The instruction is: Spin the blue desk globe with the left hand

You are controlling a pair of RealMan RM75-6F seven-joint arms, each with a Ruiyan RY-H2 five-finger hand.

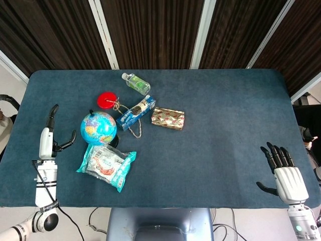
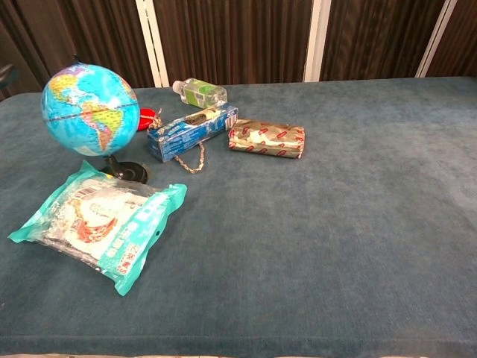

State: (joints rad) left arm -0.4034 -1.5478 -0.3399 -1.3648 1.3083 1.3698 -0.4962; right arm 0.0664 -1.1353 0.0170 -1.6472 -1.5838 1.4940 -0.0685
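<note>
The blue desk globe [image 1: 98, 128] stands on its black base at the left of the table, and the chest view shows the globe [image 2: 90, 110] large at the upper left. My left hand [image 1: 49, 138] is well to the left of the globe, apart from it, fingers spread and holding nothing. My right hand [image 1: 283, 169] lies at the table's near right corner, fingers apart and empty. Neither hand shows clearly in the chest view.
A teal snack bag [image 1: 106, 163] lies just in front of the globe. Behind it are a red round object [image 1: 106, 99], a blue box [image 1: 136, 111] with a chain, a plastic bottle [image 1: 136, 83] and a shiny wrapped packet [image 1: 168, 118].
</note>
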